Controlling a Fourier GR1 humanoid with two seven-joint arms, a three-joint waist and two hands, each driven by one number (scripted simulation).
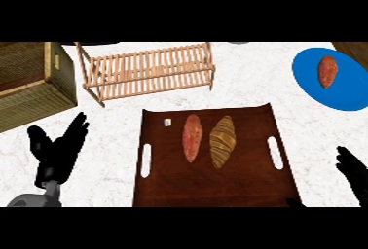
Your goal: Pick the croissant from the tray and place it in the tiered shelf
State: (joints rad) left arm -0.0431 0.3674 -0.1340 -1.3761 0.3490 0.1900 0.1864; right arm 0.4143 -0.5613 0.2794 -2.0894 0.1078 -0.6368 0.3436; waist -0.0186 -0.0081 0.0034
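Note:
A brown striped croissant (pixel 222 141) lies on the dark brown tray (pixel 244 187), right of the tray's middle. Beside it on the left lies a reddish sweet potato (pixel 192 137). The wooden slatted tiered shelf (pixel 151 70) stands behind the tray, at the back of the counter. My left hand (pixel 57 148) is open, fingers up, left of the tray and apart from it. At the view's right edge, just right of the tray, my right hand (pixel 354 170) shows only partly, with straight fingers that hold nothing.
A woven basket box (pixel 32 82) stands at the back left. A blue plate (pixel 345 92) with another sweet potato (pixel 328 71) sits at the back right. A small white tag (pixel 167 123) lies on the tray's far left corner.

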